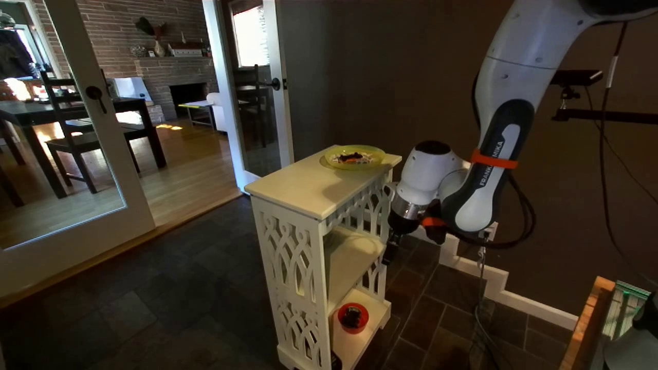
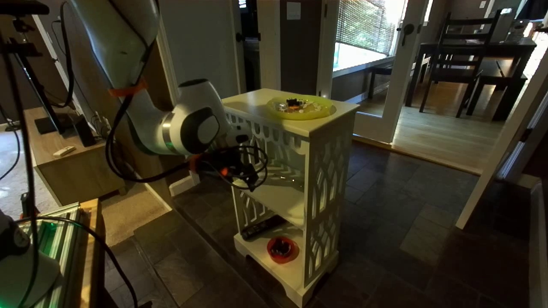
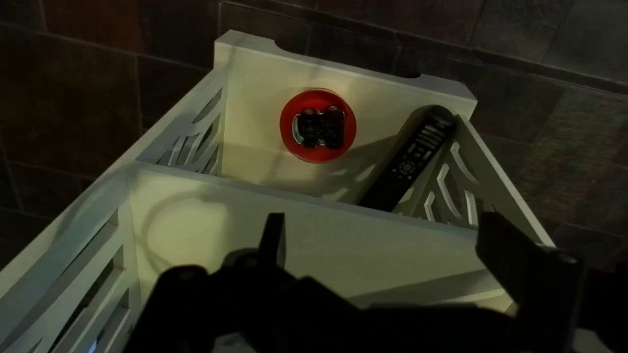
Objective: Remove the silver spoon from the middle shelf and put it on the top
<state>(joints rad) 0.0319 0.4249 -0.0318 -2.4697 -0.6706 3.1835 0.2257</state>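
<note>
On the middle shelf of the narrow cream stand, small bright glints lie toward the back in an exterior view; they look like the silver spoon, though its shape is too dim to make out. Nothing of the spoon can be made out for certain in the wrist view. My gripper is open, its black fingers wide apart with only bare middle shelf between them. In an exterior view the gripper hangs at the stand's open front, near middle-shelf height. Above it is the flat top.
A yellow-green plate holding small items sits on the top. The lowest board bears a red bowl with dark contents and a black remote. Lattice side panels and the overhanging top bound the shelf opening. Cables loop around the wrist.
</note>
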